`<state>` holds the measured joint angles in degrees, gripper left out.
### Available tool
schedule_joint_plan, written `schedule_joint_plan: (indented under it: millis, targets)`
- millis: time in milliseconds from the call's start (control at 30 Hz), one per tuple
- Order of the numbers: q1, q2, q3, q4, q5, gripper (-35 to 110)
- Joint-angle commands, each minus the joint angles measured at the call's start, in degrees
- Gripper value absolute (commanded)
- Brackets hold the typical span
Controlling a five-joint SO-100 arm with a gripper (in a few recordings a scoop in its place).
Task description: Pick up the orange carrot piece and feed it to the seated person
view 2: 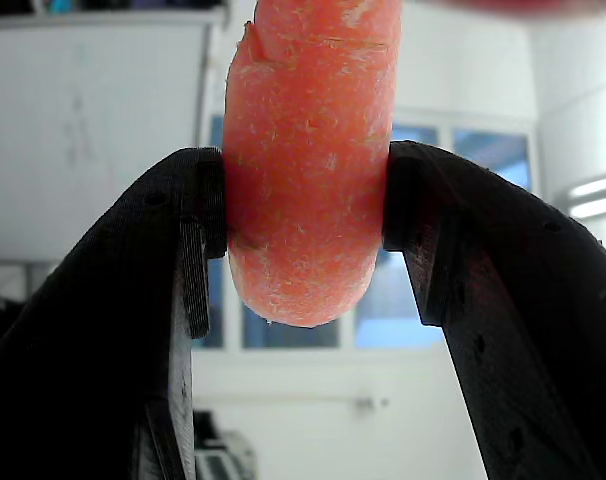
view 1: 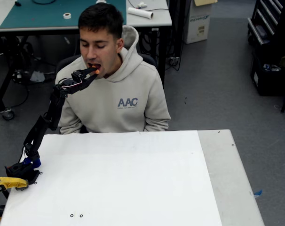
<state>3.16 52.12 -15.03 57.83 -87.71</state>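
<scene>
Fixed view, left to right: arm base sits at the table's (view 1: 213, 155) left edge, arm reaching up and away toward the person (view 1: 115, 94) seated behind the far edge. Gripper (view 1: 92, 72) is at the person's open mouth, clamped on the carrot piece (view 1: 98, 71), whose orange tip is at the lips. Wrist view: carrot (view 2: 308, 170) is pinched mid-length betw. both fingers (view 2: 183, 240), rounded end poking out below, top end running out of frame.

Progress, my read: pick-up done, lift done, delivery nearly done. Left: person bites or takes it, gripper lets go, arm backs off.

Room: almost none fwd, face is right there. Open space back over the table top, good for retreat. Right half of table free.
</scene>
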Motion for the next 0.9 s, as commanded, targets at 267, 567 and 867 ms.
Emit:
schedule_joint_plan:
  millis: [267,567,867]
  targets:
    - [0.4,2.1,-4.0,-0.7,-0.5,-3]
    - [0.4,2.1,-4.0,-0.6,-0.3,-3]
    - [0.4,2.7,-4.0,-0.6,-0.3,4]
